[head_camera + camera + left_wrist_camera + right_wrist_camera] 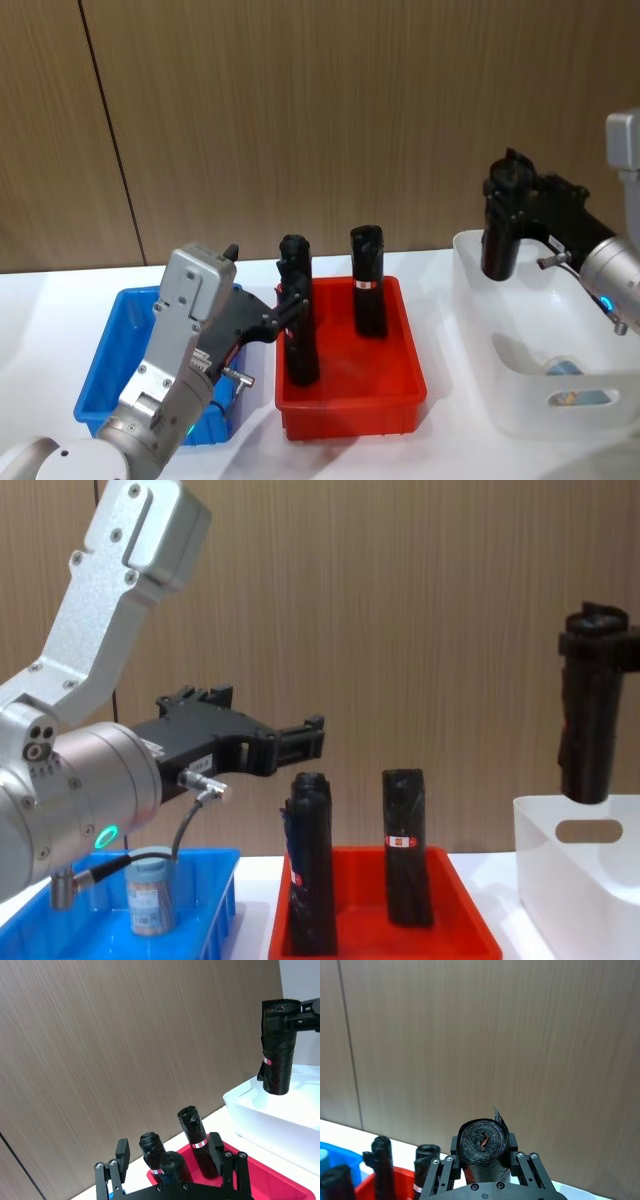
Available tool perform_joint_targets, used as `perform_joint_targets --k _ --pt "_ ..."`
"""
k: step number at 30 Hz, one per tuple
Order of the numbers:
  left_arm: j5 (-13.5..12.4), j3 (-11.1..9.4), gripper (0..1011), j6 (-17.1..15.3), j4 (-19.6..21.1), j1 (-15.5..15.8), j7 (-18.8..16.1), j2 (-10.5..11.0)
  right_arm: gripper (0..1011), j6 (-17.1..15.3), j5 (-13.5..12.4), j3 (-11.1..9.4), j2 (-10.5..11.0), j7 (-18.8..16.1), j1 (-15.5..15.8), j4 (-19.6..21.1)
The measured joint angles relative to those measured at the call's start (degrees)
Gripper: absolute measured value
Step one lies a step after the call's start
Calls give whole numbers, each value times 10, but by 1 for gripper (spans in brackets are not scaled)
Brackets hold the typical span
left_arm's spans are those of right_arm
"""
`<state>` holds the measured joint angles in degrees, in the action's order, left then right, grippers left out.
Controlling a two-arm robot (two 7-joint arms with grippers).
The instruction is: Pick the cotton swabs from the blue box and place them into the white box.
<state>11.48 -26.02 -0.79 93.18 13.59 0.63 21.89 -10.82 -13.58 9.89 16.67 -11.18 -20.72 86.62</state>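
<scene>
Two grippers are at work. The right gripper [503, 235] is clamped on a black roll [588, 742], held upright above the white box [480, 330], which already holds one blue-lidded jar [566, 368]. The left gripper [170, 1162] has its fingers spread and empty, above the red tray [400, 385]; behind and below it, the blue box [205, 910] holds one jar of cotton swabs [148, 892]. Judged step: placing the roll. The left gripper must next retreat, descend and close on that jar.
</scene>
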Motion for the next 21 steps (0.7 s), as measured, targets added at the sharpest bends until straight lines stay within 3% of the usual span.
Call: perform_joint_targets --k 21 --pt "0 0 1004 0 0 0 0 0 508 28 25 5 -15 12 -44 -155"
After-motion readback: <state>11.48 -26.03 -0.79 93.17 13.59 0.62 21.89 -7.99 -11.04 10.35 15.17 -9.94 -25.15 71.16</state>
